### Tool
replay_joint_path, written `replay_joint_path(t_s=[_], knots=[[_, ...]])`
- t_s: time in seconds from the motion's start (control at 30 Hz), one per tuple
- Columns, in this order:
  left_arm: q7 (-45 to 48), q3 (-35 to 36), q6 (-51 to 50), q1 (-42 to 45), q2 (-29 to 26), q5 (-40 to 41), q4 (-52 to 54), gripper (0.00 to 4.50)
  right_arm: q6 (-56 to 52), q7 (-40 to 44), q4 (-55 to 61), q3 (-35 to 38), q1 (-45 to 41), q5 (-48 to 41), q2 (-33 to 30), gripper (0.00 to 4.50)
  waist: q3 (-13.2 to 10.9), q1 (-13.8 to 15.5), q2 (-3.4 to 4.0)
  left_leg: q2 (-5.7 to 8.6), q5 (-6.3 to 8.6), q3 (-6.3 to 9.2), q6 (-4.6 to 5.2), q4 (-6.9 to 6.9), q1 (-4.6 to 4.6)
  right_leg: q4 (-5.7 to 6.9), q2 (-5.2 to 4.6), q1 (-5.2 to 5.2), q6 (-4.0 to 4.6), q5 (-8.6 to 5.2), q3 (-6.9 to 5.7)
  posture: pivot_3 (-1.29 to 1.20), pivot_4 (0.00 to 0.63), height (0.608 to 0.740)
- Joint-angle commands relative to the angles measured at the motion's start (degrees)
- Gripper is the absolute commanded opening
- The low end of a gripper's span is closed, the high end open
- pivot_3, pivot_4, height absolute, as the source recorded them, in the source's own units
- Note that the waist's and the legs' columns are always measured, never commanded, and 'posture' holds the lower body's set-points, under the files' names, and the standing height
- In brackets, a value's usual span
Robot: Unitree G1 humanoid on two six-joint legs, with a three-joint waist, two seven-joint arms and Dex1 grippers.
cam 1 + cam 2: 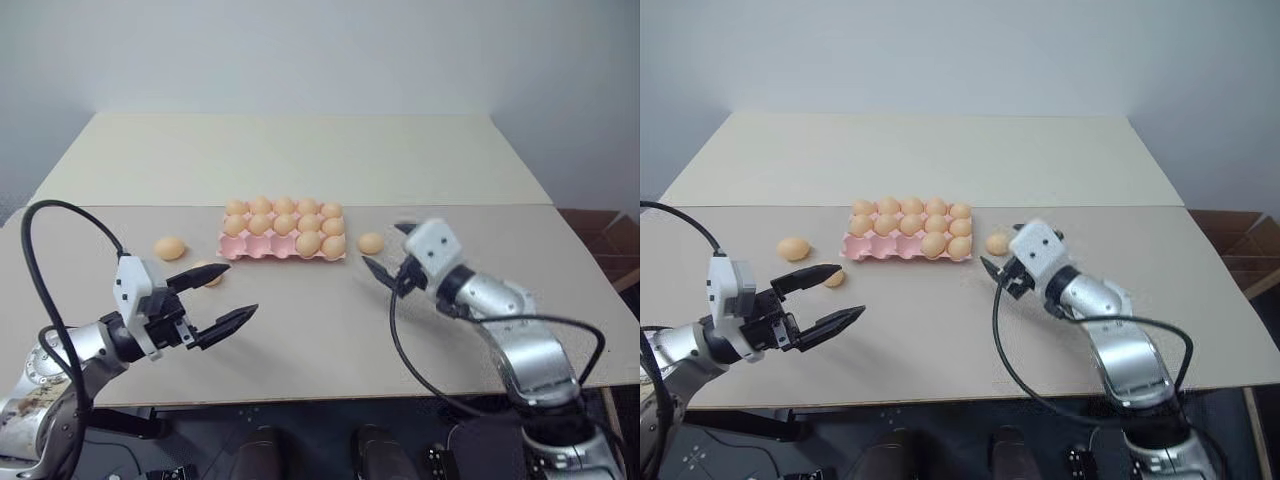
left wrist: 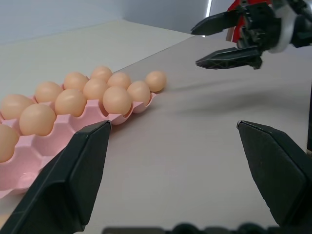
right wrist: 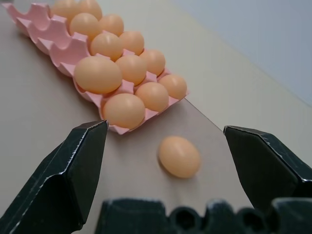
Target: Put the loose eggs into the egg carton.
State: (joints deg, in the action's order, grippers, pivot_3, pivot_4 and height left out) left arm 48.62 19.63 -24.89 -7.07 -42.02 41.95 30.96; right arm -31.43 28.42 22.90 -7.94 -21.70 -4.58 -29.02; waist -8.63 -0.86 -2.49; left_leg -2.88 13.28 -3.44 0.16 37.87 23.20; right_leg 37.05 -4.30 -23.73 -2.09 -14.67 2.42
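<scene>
Right tool (image 3: 165,141) (open) frames loose egg (image 3: 179,156); carton (image 3: 100,105) beside.

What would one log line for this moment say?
left hand: open, empty | right hand: open, aimed at egg beside carton | loose eggs on table: three seen | front cups: three empty

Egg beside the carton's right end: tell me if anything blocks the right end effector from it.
Nothing visible does. The loose egg lies on bare table just off the egg carton, straight ahead between the open fingers of the right end effector.
</scene>
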Motion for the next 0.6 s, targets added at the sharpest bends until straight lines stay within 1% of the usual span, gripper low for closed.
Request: replay_joint_path(t_s=[0.03,0.27,0.47,0.6], knots=[[0.57,0.36,-0.33,0.36,-0.92,0.90,2.02,4.50,2.60,2.93,-8.79,-1.97,-7.13,1.59,-0.29,4.48,0.00,-0.01,0.00,0.00,0.00,0.00,0.00,0.00,0.01,0.00,-0.01,0.00,0.00,0.00,0.00,0.00,0.150,0.740],[0.05,-0.33,-2.14,2.08,-1.90,1.24,2.37,4.50,10.51,8.51,-27.38,-6.07,-16.62,4.97,-0.13,4.48,-0.01,-0.08,0.01,0.01,-0.01,-0.02,0.01,0.00,0.03,0.00,-0.02,-0.02,-0.04,0.04,0.01,0.00,0.150,0.740],[0.17,-0.80,-3.16,3.21,-2.23,1.44,2.22,4.50,17.59,11.37,-40.10,-9.67,-23.12,9.34,1.01,4.48,-0.01,-0.19,0.01,0.01,-0.01,-0.04,0.01,0.00,0.17,0.06,-0.02,-0.24,-0.04,0.05,0.04,0.00,0.150,0.740],[0.56,-0.67,-3.04,3.03,-2.23,1.23,2.05,4.50,21.88,11.83,-45.94,-11.58,-25.39,12.48,1.50,4.48,-0.01,-0.28,0.02,0.00,-0.01,-0.06,0.01,0.00,0.17,0.08,-0.01,-0.26,-0.04,0.06,0.04,0.00,0.150,0.740]])
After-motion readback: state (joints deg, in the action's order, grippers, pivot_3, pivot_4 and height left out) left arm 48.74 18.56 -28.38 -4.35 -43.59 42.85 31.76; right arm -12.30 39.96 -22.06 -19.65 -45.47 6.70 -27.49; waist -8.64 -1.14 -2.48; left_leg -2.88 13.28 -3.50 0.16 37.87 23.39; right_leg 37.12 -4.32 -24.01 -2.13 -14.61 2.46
